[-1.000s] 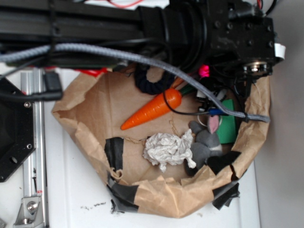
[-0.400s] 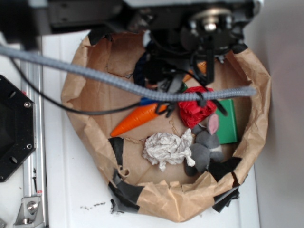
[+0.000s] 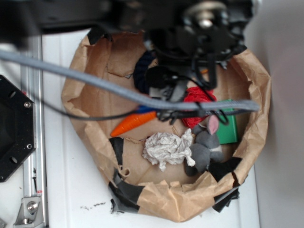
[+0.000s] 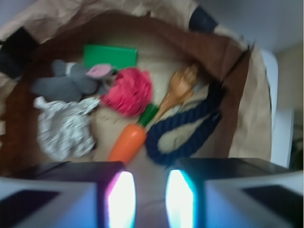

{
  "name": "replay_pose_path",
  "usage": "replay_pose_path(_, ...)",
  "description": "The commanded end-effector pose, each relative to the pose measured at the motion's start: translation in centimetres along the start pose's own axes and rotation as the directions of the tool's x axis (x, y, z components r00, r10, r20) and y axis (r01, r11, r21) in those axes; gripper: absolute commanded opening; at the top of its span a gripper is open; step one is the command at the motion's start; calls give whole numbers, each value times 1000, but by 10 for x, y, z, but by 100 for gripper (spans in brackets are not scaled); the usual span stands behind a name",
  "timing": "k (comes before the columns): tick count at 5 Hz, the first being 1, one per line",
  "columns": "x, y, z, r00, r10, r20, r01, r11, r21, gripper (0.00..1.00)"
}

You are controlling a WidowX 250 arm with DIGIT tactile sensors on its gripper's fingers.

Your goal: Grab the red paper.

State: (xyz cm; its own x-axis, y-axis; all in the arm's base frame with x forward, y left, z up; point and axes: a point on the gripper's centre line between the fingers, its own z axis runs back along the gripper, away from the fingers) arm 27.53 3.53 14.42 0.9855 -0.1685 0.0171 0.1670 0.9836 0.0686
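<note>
Paper bag [image 3: 156, 199] on white counter [image 3: 71, 190]: holds all items.
Jaws: spread, empty, above the contents.
Red paper [image 4: 127, 91]: bag centre; grey plush mouse [image 4: 66, 83] at 9 o'clock, carrot [image 4: 127, 142] at 6.
Risk: crowding neighbours could get pinched instead.
Wrist view shows the paper whole; exterior view has cable [image 3: 118, 90] across it.

We note a brown paper bag [image 3: 256, 102] patched with black tape [image 3: 124, 192] — inside it an orange carrot [image 4: 127, 144], white paper wad [image 4: 65, 128], grey plush mouse [image 3: 205, 146], green block [image 4: 110, 56], dark rope loop [image 4: 186, 132] and a wooden piece [image 4: 178, 87].
</note>
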Motion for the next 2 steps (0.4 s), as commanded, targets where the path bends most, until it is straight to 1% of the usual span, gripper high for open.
replay_pose_path(1, 47, -21, -56, 943, -312, 113, 313, 950, 14, 100)
replay_pose_path(2, 48, -42, -75, 892, -426, 150, 442, 892, -95, 100)
